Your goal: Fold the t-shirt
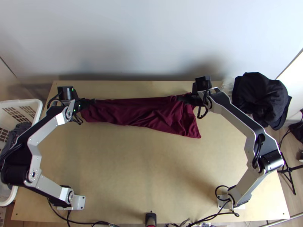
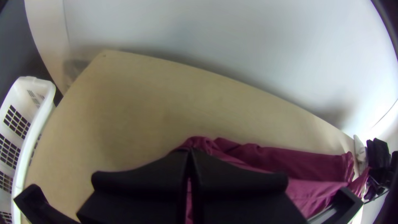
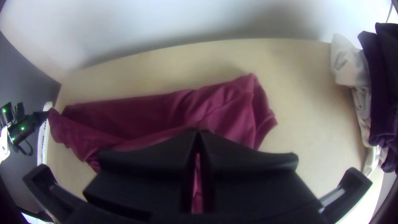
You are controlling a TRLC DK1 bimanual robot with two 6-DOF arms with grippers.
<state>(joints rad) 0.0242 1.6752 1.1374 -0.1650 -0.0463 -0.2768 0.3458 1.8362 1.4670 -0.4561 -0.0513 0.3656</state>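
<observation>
My left fingers [image 2: 157, 176] and right fingers [image 3: 161, 166] grip, closed, the maroon T-shirt [image 1: 138, 113] at its left end and far edge rightward, its long axis running left-right across the far worktop [image 1: 132, 178], so I'd fold it away from me with both.

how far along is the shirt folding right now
Partly done: the dark red t-shirt lies in a long, uneven band, so it looks gathered or folded lengthwise already. In hand: the left gripper pinches it at one end, the right gripper near the other. Left, probably: laying it flat, smoothing the wrinkles and folding the band shorter.
</observation>
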